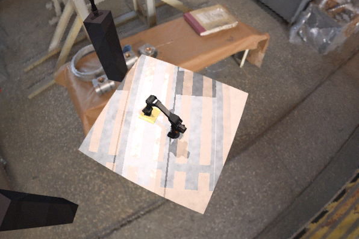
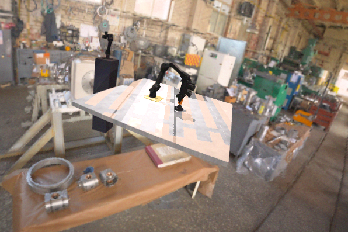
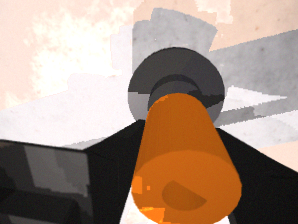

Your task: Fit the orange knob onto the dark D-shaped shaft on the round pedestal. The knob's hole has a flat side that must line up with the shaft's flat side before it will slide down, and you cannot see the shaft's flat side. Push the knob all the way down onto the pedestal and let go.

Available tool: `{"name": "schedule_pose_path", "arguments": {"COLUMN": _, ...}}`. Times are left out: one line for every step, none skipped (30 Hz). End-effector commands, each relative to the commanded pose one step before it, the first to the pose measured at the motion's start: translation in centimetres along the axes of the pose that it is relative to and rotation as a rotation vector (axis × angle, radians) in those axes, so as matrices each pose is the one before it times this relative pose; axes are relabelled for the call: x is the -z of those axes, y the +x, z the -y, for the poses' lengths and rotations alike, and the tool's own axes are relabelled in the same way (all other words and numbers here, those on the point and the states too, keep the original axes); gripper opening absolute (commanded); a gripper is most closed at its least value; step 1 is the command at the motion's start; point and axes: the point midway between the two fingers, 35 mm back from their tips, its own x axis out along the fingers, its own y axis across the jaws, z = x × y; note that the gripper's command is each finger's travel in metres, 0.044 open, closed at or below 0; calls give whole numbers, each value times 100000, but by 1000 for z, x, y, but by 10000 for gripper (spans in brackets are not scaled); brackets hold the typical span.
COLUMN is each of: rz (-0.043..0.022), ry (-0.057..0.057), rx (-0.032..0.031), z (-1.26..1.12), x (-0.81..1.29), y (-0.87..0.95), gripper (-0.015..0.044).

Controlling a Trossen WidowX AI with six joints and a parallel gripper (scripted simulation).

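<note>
My gripper [image 3: 177, 130] [image 1: 174, 130] [image 2: 181, 99] is shut on the orange knob [image 3: 186, 150] [image 2: 180, 102] and holds it upright, wide end toward the wrist camera. The knob's D-shaped hole [image 3: 183, 195] shows in its near face. In the wrist view the knob's far end lies over the middle of the round grey pedestal [image 3: 145, 80] [image 2: 178, 108] [image 1: 175, 136] and hides the dark shaft. In the top and exterior views the knob hangs right above the pedestal. I cannot tell whether it touches the shaft.
The pedestal stands on a striped table top [image 1: 196, 180] [image 2: 204, 137]. The arm's yellow base plate [image 1: 149, 118] [image 2: 153, 98] lies to the left. A dark pillar [image 1: 105, 47] [image 2: 105, 87] with a second small robot arm on top stands at the table's far left corner.
</note>
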Motion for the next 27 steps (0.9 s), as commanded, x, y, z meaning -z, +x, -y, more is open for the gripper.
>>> {"name": "schedule_pose_path", "arguments": {"rz": 301, "ry": -366, "rx": 141, "z": 33, "x": -61, "y": 183, "gripper": 0}}
{"name": "schedule_pose_path", "arguments": {"rz": 3, "ry": 218, "rx": 1, "z": 8, "x": -30, "y": -166, "gripper": 0}}
{"name": "schedule_pose_path", "arguments": {"rz": 3, "ry": 104, "rx": 1, "z": 9, "x": -27, "y": -105, "gripper": 0}}
{"name": "schedule_pose_path", "arguments": {"rz": 4, "ry": 29, "rx": 1, "z": 14, "x": -39, "y": -38, "gripper": 0}}
{"name": "schedule_pose_path", "arguments": {"rz": 4, "ry": 15, "rx": 2, "z": 20, "x": -43, "y": -10, "gripper": 0}}
{"name": "schedule_pose_path", "arguments": {"rz": -1, "ry": 0, "rx": 0, "z": 1, "x": 10, "y": 23, "gripper": 0}}
{"name": "schedule_pose_path", "arguments": {"rz": -1, "ry": 0, "rx": 0, "z": -2, "x": 14, "y": 127, "gripper": 0}}
{"name": "schedule_pose_path", "arguments": {"rz": -3, "ry": 0, "rx": -1, "z": -6, "x": 29, "y": 67, "gripper": 0}}
{"name": "schedule_pose_path", "arguments": {"rz": -4, "ry": 0, "rx": -1, "z": -10, "x": 40, "y": 33, "gripper": 0}}
{"name": "schedule_pose_path", "arguments": {"rz": -2, "ry": 0, "rx": -1, "z": -6, "x": 22, "y": 8, "gripper": 0}}
{"name": "schedule_pose_path", "arguments": {"rz": -2, "ry": 0, "rx": -1, "z": -6, "x": 21, "y": 20, "gripper": 0}}
{"name": "schedule_pose_path", "arguments": {"rz": -1, "ry": 0, "rx": 0, "z": -3, "x": 6, "y": 32, "gripper": 0}}
{"name": "schedule_pose_path", "arguments": {"rz": 0, "ry": 0, "rx": 0, "z": -1, "x": -2, "y": 38, "gripper": 0}}
{"name": "schedule_pose_path", "arguments": {"rz": 0, "ry": 0, "rx": 0, "z": -1, "x": -3, "y": 39, "gripper": 0}}
{"name": "schedule_pose_path", "arguments": {"rz": 0, "ry": 0, "rx": 0, "z": 0, "x": -4, "y": 37, "gripper": 0}}
{"name": "schedule_pose_path", "arguments": {"rz": 0, "ry": 0, "rx": 0, "z": -2, "x": 4, "y": -68, "gripper": 0}}
{"name": "schedule_pose_path", "arguments": {"rz": 0, "ry": 0, "rx": 0, "z": 0, "x": 0, "y": 0, "gripper": 0}}
{"name": "schedule_pose_path", "arguments": {"rz": 0, "ry": 0, "rx": 0, "z": 0, "x": 0, "y": 0, "gripper": 0}}
{"name": "schedule_pose_path", "arguments": {"rz": 0, "ry": 0, "rx": 0, "z": 0, "x": 0, "y": 0, "gripper": 0}}
{"name": "schedule_pose_path", "arguments": {"rz": 0, "ry": 0, "rx": -1, "z": -5, "x": -3, "y": 60, "gripper": 0}}
{"name": "schedule_pose_path", "arguments": {"rz": 0, "ry": 0, "rx": 0, "z": 0, "x": 0, "y": 0, "gripper": 0}}
{"name": "schedule_pose_path", "arguments": {"rz": 0, "ry": 0, "rx": 0, "z": 0, "x": 0, "y": 0, "gripper": 0}}
{"name": "schedule_pose_path", "arguments": {"rz": 0, "ry": 0, "rx": 0, "z": 0, "x": 0, "y": 0, "gripper": 0}}
{"name": "schedule_pose_path", "arguments": {"rz": 0, "ry": 0, "rx": 0, "z": 0, "x": 0, "y": 0, "gripper": 0}}
{"name": "schedule_pose_path", "arguments": {"rz": 0, "ry": 0, "rx": 0, "z": 0, "x": 0, "y": 0, "gripper": 0}}
{"name": "schedule_pose_path", "arguments": {"rz": 0, "ry": 0, "rx": 0, "z": 0, "x": 0, "y": 0, "gripper": 0}}
{"name": "schedule_pose_path", "arguments": {"rz": 0, "ry": 0, "rx": 0, "z": 0, "x": 0, "y": 0, "gripper": 0}}
